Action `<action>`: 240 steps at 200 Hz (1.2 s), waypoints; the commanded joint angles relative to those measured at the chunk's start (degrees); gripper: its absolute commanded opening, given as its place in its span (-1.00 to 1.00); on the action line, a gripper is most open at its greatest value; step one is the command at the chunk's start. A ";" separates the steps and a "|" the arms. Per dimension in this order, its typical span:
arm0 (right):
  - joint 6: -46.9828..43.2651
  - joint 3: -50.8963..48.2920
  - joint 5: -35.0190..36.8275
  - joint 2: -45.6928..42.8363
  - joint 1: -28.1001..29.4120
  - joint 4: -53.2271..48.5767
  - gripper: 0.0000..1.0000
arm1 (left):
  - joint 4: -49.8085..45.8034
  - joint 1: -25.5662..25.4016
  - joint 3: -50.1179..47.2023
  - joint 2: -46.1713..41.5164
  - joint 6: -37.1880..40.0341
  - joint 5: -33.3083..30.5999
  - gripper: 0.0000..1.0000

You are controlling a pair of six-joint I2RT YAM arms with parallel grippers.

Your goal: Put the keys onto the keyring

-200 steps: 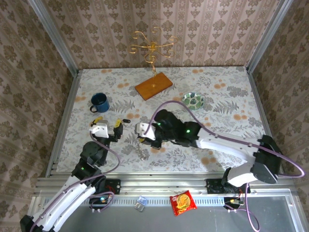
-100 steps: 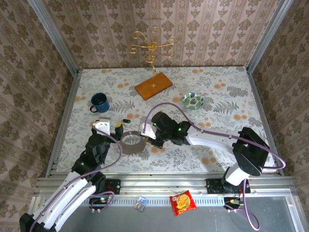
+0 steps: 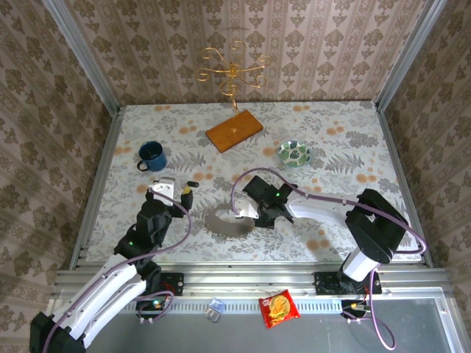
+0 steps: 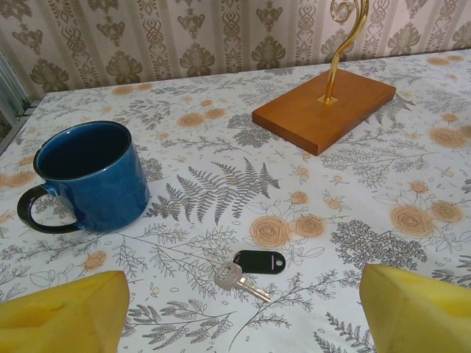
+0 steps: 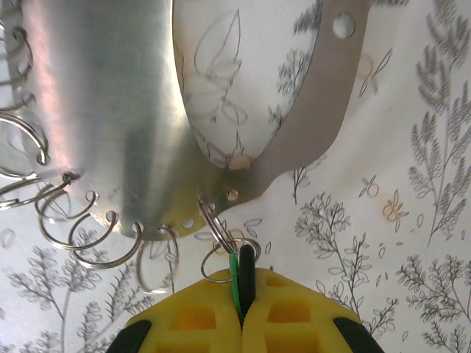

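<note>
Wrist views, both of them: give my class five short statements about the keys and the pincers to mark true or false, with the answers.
1. The right pincer is shut on the green-headed key. True.
2. The black-headed key lies inside the blue mug. False: it lies flat on the table, outside the mug and nearer the camera.
3. The left pincer is open and holds nothing. True.
4. The gold stand rises from a green dish. False: it rises from a wooden base.
5. Several split rings hang along the edge of the metal plate. True.
</note>
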 commanded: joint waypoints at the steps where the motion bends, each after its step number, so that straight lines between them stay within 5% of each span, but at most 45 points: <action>1: -4.13 -0.75 4.86 1.30 -0.44 -2.66 -0.97 | 1.25 0.53 1.74 0.28 -1.09 0.84 0.65; 32: -4.71 0.45 7.32 2.94 -0.98 -2.29 -0.87 | 1.19 0.53 1.92 0.85 -0.91 0.93 0.66; 61: -3.28 2.00 8.74 3.80 -1.73 -1.79 -0.43 | 1.13 0.62 2.08 1.35 -0.60 2.04 0.66; 81: -1.52 2.54 7.93 2.71 -2.90 -2.05 -0.30 | 0.76 0.62 2.51 2.04 -0.11 3.56 0.66; 141: 20.89 5.71 -10.18 -4.45 -4.19 -8.60 -0.26 | 2.82 0.80 2.64 5.54 -0.84 7.93 0.67; 190: 47.52 13.18 -6.73 3.17 -0.65 -20.89 -0.32 | 3.04 0.90 2.21 5.96 -4.88 5.74 0.67; 240: 50.55 16.77 -5.20 10.20 2.86 -23.61 -0.33 | 0.88 0.97 1.41 3.45 -8.38 4.68 0.65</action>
